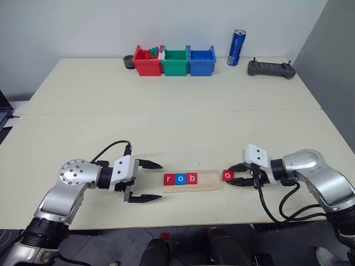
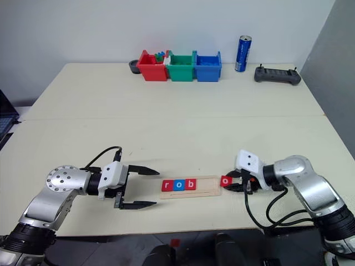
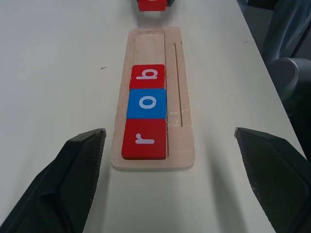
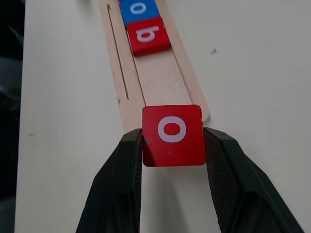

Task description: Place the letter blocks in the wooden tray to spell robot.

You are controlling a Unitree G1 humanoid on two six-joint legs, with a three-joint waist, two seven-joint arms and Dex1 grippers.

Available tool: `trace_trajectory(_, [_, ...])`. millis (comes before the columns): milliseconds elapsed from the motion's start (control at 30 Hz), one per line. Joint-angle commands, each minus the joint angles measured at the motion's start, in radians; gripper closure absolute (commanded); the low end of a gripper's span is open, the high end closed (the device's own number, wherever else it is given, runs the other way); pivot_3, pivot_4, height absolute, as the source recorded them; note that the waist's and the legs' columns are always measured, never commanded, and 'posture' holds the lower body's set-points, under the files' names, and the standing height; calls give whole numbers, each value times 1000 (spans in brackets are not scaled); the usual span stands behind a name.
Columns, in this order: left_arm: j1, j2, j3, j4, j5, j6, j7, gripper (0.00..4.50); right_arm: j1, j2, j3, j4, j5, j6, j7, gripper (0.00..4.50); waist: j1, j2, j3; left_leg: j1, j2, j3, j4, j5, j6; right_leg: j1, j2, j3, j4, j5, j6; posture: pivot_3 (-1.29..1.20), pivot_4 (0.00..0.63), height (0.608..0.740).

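Head view: the wooden tray (image 1: 191,181) holds r, o, b; the left gripper (image 1: 145,181) stands wide beside it. Right wrist view: the right gripper (image 4: 172,141) pinches the red o block (image 4: 172,134) at the tray's end, ready for the fourth slot.

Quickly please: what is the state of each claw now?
Left claw: open, empty.
Right claw: shut on the red o block.

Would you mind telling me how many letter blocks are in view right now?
4: r, o and b sit in the wooden tray; a red o is in the right gripper. No t visible.
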Motion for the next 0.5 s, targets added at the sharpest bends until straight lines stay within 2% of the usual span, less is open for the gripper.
trace_trajectory(33, [-1,10,21,14,0,-26,-8,0,-44,22,46,-62,-24,16,-22,3049,1,0,0,0,0,0,0,0,0,0,0,0,0,0,0,0,150,740])
trace_trajectory(500, [4,13,18,-1,-2,-31,0,0,-143,129,189,8,-129,-24,-49,3049,3,0,0,0,0,0,0,0,0,0,0,-1,0,0,0,0,150,740])
